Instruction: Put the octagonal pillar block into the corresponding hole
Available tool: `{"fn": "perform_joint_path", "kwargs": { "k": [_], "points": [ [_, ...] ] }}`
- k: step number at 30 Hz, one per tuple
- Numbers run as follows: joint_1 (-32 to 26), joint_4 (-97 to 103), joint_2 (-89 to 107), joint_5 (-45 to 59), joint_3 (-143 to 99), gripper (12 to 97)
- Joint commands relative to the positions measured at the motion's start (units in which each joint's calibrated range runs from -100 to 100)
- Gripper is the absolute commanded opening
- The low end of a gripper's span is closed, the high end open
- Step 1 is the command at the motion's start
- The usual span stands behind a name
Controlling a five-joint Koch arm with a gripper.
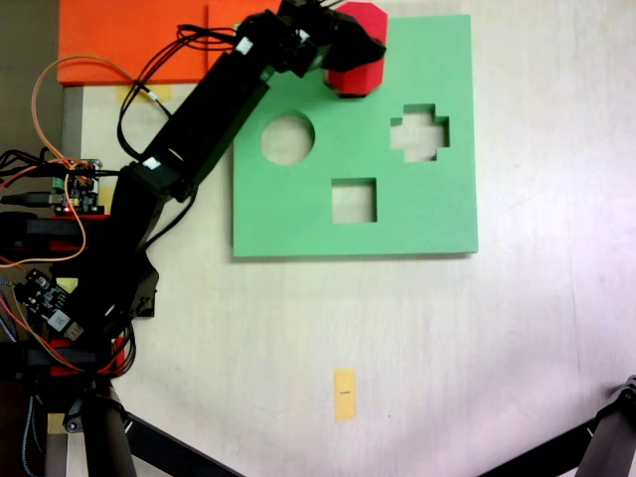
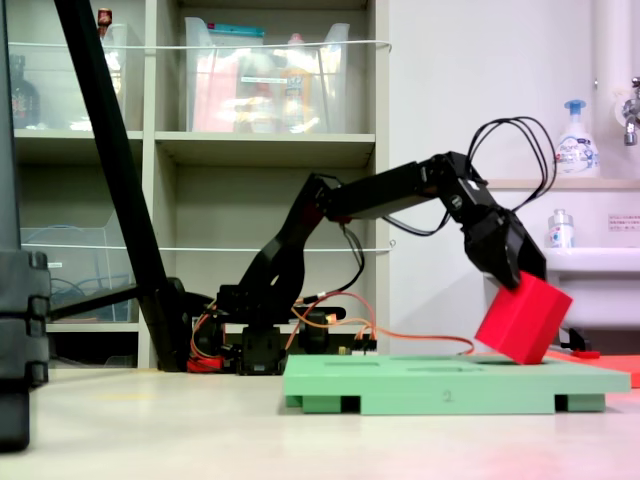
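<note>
Red foam is what the black tool (image 2: 508, 268) is gripping: the small bright red eight-sided foam block (image 2: 522, 318), pinched by its top. In the side-on fixed view the block is hanging tilted, with its lowest corner touching or almost touching the flat green foam board (image 2: 440, 385) near the board's far end. In the fixed view from above (image 1: 356, 52), the block is sitting over the top edge of the board (image 1: 437, 214), with the arm lying across it.

The eight-sided hole is not showing (the block and the tool are covering that spot, I think). The round hole (image 1: 287, 138), the cross-shaped hole (image 1: 418, 132) and the square hole (image 1: 354, 201) are all open and well apart from the block.

So the step in hand is looking like the fitting step: the block is being brought down to its hole. Next, the block is needing to be turned flat and lined up with the hole's sides, then pushed straight down before the tool is letting go. The board is resting on the pale desk (image 1: 417, 338).
</note>
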State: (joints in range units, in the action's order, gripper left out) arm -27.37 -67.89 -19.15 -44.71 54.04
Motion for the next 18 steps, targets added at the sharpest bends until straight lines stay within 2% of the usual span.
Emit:
{"fn": "perform_joint_path", "kwargs": {
  "k": [1,18],
  "points": [
    [-0.44,3.61,0.30,0.00,4.08,25.7],
    [-0.98,3.13,-2.78,0.29,3.78,27.0]
  ]
}}
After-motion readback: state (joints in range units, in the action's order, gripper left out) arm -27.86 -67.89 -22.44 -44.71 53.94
